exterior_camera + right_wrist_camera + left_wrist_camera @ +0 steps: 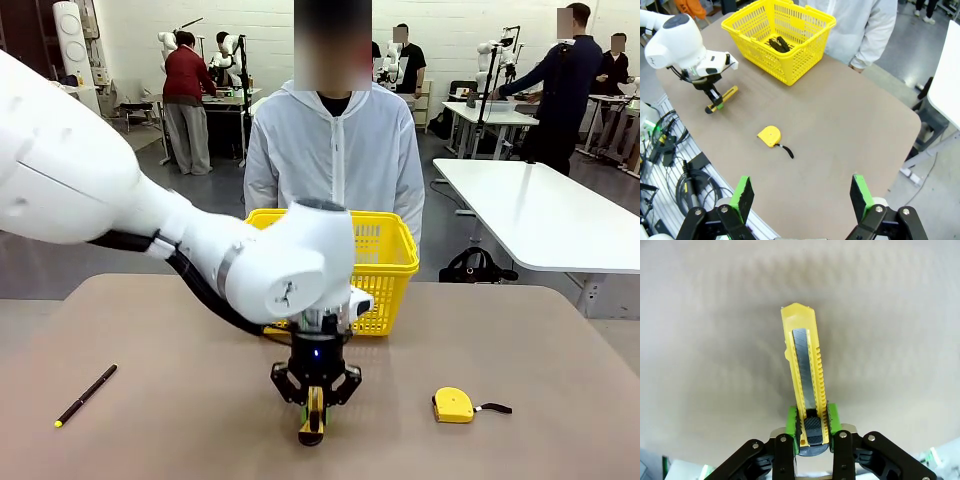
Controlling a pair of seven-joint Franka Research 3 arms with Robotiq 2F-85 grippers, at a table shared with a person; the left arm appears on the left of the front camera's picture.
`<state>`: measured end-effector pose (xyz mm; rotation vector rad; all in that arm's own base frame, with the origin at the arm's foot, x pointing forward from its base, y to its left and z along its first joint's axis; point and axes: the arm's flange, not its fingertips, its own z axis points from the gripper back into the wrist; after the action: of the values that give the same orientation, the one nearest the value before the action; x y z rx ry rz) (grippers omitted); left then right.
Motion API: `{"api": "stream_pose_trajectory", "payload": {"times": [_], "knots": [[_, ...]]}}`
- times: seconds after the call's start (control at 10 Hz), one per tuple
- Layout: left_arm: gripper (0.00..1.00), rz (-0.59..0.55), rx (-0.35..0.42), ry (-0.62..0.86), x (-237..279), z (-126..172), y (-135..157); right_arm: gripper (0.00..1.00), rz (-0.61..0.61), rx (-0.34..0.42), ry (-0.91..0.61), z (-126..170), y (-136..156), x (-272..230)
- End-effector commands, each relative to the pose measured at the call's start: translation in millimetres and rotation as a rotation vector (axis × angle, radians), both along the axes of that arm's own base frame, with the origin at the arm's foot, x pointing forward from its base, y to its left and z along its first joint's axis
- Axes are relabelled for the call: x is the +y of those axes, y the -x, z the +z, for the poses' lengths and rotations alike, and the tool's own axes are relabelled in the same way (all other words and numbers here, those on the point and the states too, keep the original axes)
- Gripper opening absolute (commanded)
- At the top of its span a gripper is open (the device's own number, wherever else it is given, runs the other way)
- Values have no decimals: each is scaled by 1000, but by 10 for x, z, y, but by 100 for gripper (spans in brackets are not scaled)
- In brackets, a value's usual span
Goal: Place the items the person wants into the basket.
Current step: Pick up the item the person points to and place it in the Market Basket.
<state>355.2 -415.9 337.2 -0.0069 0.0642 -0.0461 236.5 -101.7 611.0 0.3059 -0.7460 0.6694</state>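
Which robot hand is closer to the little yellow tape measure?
Left. The left gripper, shut on the utility knife, sits beside the tape measure. The right gripper hangs open, higher and farther away.

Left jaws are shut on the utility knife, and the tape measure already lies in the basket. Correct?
Not quite. The tape measure lies on the table, outside the basket, as the right wrist view shows. The left gripper does hold the knife.

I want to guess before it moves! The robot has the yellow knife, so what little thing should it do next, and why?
Probably lift it a little. The left hand is shut on the utility knife low over the table, and the basket stands farther back with tall sides to clear.
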Motion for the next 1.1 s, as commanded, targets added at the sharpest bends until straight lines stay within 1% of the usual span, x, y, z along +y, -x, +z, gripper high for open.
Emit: {"api": "stream_pose_trajectory", "payload": {"times": [0.0, 0.1, 0.2, 0.3, 0.5, 0.6, 0.7, 0.8, 0.9, 1.0], "knots": [[0, -56, 9, -2, 228, 800, 200, 100, 0, 9, 1, 4, -15, -4], [0, -80, -16, -7, 286, 1151, 337, 100, 0, 9, 1, 4, -15, -4], [0, -86, -48, -13, 344, 1540, 403, 100, 0, 9, 1, 4, -15, -4], [0, -82, -49, -17, 375, 1842, 395, 100, 0, 9, 1, 4, -15, -4], [0, -102, -49, 5, 387, 2241, 442, 100, 0, 9, 1, 4, -15, -4], [0, -98, -52, 21, 402, 2399, 422, 100, 0, 9, 1, 4, -15, -4], [0, -90, -54, 36, 415, 2477, 429, 100, 0, 9, 1, 4, -15, -4], [0, -87, -54, 8, 428, 2504, 454, 100, 0, 9, 1, 4, -15, -4], [0, -79, -82, 10, 442, 2494, 461, 100, 0, 9, 1, 4, -15, -4], [0, -79, -82, 10, 442, 2494, 461, 100, 0, 9, 1, 4, -15, -4]]}}
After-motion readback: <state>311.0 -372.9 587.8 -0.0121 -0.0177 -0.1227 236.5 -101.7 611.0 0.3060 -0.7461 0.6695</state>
